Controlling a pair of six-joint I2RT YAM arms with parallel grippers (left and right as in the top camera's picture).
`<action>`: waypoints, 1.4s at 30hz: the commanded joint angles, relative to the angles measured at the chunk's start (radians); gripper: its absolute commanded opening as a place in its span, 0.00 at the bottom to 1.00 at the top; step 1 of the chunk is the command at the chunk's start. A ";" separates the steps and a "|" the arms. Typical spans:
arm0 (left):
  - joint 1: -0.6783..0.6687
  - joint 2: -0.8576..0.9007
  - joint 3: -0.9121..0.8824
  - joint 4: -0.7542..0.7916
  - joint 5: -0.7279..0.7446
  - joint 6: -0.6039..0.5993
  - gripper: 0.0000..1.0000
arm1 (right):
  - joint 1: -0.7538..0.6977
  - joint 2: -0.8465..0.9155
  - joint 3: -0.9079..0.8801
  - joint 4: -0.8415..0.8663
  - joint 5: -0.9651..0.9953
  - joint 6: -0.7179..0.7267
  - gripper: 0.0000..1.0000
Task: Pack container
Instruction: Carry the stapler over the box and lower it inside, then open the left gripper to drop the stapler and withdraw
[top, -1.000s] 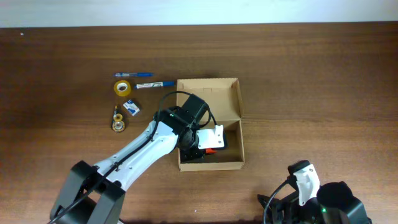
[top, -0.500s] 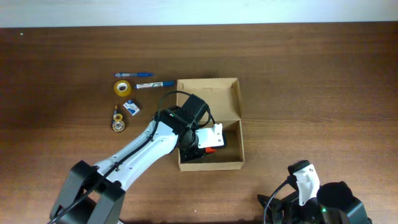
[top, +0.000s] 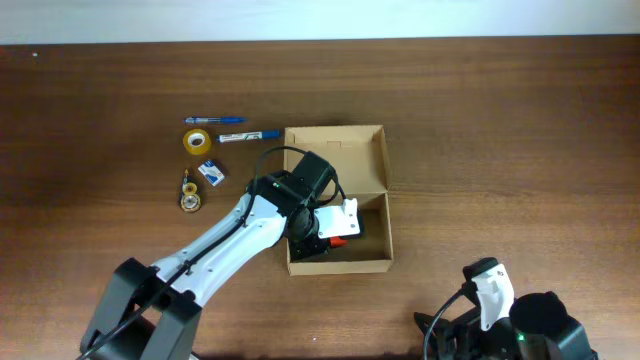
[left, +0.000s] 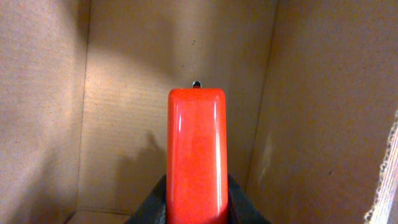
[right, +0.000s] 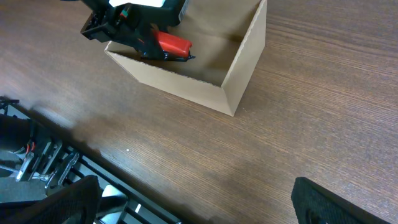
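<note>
While L gripper (left: 196, 208), clamped on a red item (left: 196, 155), hangs inside the box (top: 378, 160) mid-table and R gripper (right: 199, 208) sits jaws apart, the box prob. handles light, walls flexy: grip a rim.

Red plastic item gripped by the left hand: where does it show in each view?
Overhead: red glossy plastic item, a small patch inside the brown cardboard box, in the box's lower half.
Left wrist: bottom centre, pointing up the frame.
Right wrist: top left, inside the box.
Shared landmark: the box's cardboard walls.
</note>
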 joint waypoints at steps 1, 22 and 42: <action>-0.003 0.008 0.000 -0.002 0.008 -0.013 0.03 | 0.008 0.005 -0.003 0.003 -0.005 -0.003 0.99; -0.003 0.008 0.009 0.006 0.008 -0.013 0.45 | 0.008 0.005 -0.003 0.003 -0.005 -0.003 0.99; 0.142 -0.198 0.302 0.002 -0.191 -0.275 0.43 | 0.008 0.005 -0.003 0.003 -0.005 -0.003 0.99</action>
